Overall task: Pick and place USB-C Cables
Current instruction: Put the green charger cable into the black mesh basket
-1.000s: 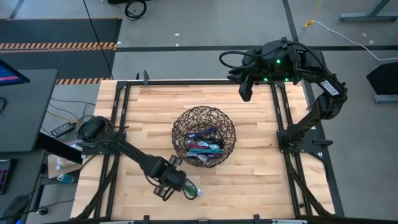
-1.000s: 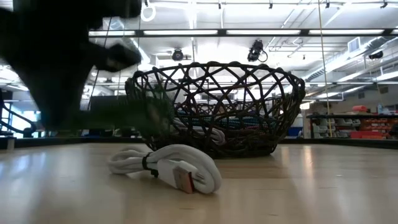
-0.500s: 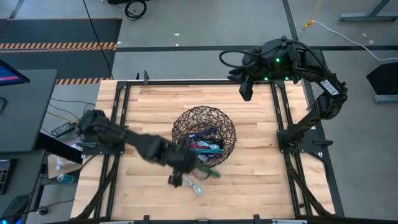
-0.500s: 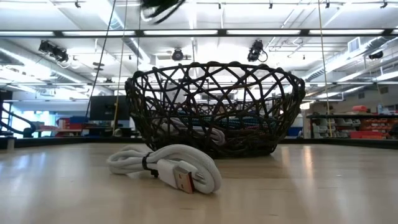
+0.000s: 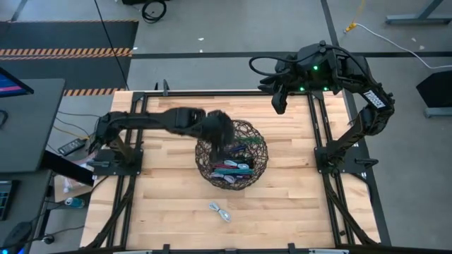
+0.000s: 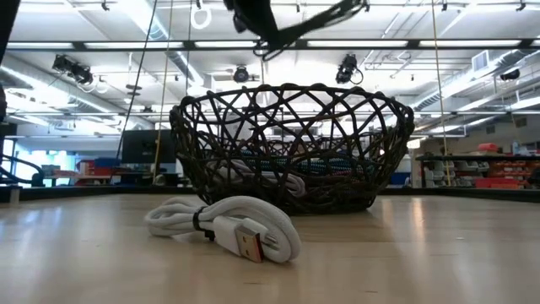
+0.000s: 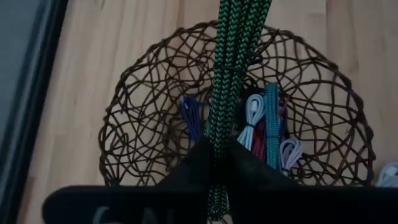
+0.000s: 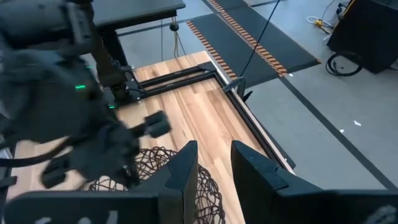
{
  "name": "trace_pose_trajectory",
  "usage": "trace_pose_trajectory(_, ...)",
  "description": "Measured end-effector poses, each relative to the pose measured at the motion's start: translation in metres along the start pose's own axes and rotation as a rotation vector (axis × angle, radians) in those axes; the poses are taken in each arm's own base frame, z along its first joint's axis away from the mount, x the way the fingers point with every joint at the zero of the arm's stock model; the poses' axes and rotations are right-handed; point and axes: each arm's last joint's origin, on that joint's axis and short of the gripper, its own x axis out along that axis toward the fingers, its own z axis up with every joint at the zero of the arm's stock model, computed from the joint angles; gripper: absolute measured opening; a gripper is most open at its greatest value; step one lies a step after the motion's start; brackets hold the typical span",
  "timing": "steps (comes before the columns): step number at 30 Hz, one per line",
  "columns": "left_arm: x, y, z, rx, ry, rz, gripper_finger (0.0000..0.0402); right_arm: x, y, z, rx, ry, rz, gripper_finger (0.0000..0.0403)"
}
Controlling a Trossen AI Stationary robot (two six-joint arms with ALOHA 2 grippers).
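Note:
My left gripper (image 5: 224,134) is over the far-left part of the dark wire basket (image 5: 200,156), shut on a green braided cable bundle (image 7: 231,56). In the low view the gripper (image 6: 253,17) and the bundle (image 6: 325,19) show high above the basket (image 6: 287,143). Several bundles lie in the basket: purple (image 7: 191,115), white (image 7: 254,112), teal (image 7: 272,118). A silvery white bundle (image 5: 220,212) lies on the table near the front edge, and close to the camera in the low view (image 6: 228,228). My right gripper (image 5: 279,102) is open and empty at the far edge. My left gripper pinches the green bundle between its two fingers (image 7: 196,165), close to one end (image 7: 219,134). A short stub (image 7: 215,202) sticks out behind the fingers and the long part runs forward past them. The bundle is lifted clear, high over the basket.
Black frame rails (image 5: 134,141) run along the table's left, right and far sides. Bare wood (image 5: 296,204) lies around the basket. The room's floor shows beyond the far edge.
My left gripper has risen from the table beside the white bundle with the green bundle in its hold, and has gone toward the far edge until it is over the basket. The green bundle is lifted clear. The white bundle has stayed where it was.

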Motion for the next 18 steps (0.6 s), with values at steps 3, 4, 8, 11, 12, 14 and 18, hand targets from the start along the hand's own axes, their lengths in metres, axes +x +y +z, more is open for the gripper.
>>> trace_pose_trajectory(3,0.008,0.018,-0.001,-0.044,0.017,-0.037,0.0028,0.000,0.000,0.000,0.011,0.000,0.000,0.0103)
trace_pose_trajectory(4,0.010,0.023,-0.002,-0.055,0.026,-0.043,0.0028,0.000,0.000,0.000,0.011,0.000,0.000,0.0103)
trace_pose_trajectory(8,0.019,0.038,-0.006,-0.085,0.062,-0.037,0.0027,0.000,0.000,0.000,0.011,0.000,0.000,0.0103)
trace_pose_trajectory(11,0.029,0.043,-0.007,-0.089,0.090,-0.031,0.0027,0.000,0.000,0.000,0.011,0.000,-0.001,0.0103)
trace_pose_trajectory(12,0.033,0.044,-0.010,-0.088,0.121,-0.033,0.0027,0.000,0.000,0.000,0.011,-0.001,-0.004,0.0103)
trace_pose_trajectory(14,0.044,0.043,-0.011,-0.085,0.144,-0.052,0.0027,0.000,0.000,0.000,0.011,-0.002,-0.007,0.0103)
trace_pose_trajectory(18,0.074,0.037,-0.017,-0.061,0.234,-0.099,0.0027,0.000,0.000,0.000,0.010,-0.002,-0.007,0.0103)
